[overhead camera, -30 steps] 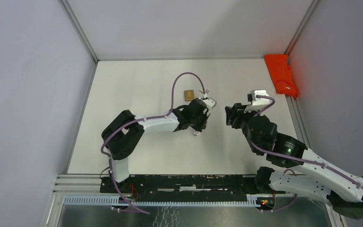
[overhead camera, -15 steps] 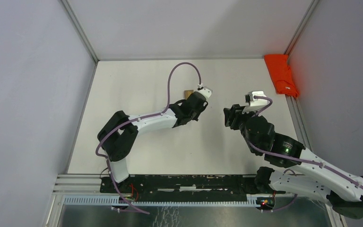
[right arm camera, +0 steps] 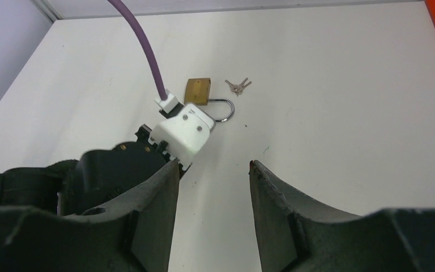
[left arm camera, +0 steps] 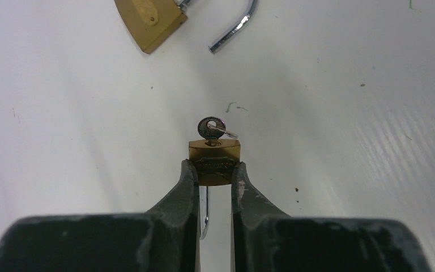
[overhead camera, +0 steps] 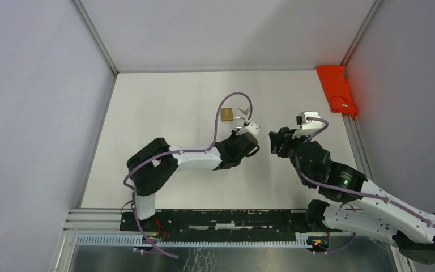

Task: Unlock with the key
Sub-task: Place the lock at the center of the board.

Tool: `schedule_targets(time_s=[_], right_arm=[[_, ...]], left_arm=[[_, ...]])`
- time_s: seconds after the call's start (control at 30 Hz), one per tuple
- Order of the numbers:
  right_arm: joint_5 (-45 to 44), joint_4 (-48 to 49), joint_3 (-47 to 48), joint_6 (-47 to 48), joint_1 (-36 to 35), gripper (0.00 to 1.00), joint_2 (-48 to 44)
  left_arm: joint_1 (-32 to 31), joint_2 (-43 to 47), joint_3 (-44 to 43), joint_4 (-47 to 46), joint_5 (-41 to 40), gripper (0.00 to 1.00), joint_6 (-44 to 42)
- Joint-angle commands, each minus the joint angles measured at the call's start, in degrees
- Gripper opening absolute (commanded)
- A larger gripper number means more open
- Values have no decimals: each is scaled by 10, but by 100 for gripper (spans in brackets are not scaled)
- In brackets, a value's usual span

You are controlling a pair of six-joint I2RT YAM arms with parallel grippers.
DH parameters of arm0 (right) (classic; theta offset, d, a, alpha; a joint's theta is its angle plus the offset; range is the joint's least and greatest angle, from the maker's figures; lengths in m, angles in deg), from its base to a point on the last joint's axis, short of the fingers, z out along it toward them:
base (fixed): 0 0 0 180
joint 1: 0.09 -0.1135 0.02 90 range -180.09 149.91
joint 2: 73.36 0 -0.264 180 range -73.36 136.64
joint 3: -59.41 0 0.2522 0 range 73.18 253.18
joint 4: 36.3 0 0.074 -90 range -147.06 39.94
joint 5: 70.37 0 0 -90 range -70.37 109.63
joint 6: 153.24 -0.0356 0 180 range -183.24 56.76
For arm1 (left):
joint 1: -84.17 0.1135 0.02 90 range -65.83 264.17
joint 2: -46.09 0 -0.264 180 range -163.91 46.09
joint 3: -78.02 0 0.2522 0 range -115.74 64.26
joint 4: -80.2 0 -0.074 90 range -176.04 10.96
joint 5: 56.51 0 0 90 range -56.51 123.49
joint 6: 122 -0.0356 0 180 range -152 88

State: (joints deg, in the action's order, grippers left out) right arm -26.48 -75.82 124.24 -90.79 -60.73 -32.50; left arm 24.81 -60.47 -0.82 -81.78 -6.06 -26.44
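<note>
White tabletop [overhead camera: 164,107] between grey walls, with an orange cloth [overhead camera: 335,89] in the far right corner. From above, a spare brass padlock [overhead camera: 226,114] and a loose key bunch [overhead camera: 245,110] lie just beyond my two wrists.

At my left wrist, my left gripper [left arm camera: 213,167] is clenched on a small brass padlock [left arm camera: 215,152], the key [left arm camera: 210,127] seated in its keyway. Its stamped lettering is too blurred to read.

At my right wrist, my right gripper [right arm camera: 212,164] gapes empty, facing the left wrist. The risk, I judge, is torque. Turning that tiny key bow could twist the lock out of my fingertip pinch, or my right fingers could slip off it.
</note>
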Motion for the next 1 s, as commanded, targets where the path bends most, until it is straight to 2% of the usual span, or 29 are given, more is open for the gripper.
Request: schedule_targets(time_s=[0.0, 0.27, 0.53, 0.63, 0.87, 0.97], right_arm=[[-6, -13, -2, -12, 2, 54, -3], [-5, -19, 5, -6, 1, 54, -6], [-2, -15, 7, -4, 2, 54, -6], [1, -15, 10, -1, 2, 54, -4], [10, -11, 13, 2, 2, 55, 1], [14, -7, 14, 4, 2, 54, 6]], left_arm=[[-15, -24, -15, -31, -54, 2, -4], [-43, -67, -18, -38, -32, 2, 25], [-47, -59, -10, -41, 61, 2, 60], [-38, -49, -9, -41, 118, 2, 63], [44, 3, 28, -74, 351, 2, 104], [64, 12, 42, -84, 392, 3, 108]])
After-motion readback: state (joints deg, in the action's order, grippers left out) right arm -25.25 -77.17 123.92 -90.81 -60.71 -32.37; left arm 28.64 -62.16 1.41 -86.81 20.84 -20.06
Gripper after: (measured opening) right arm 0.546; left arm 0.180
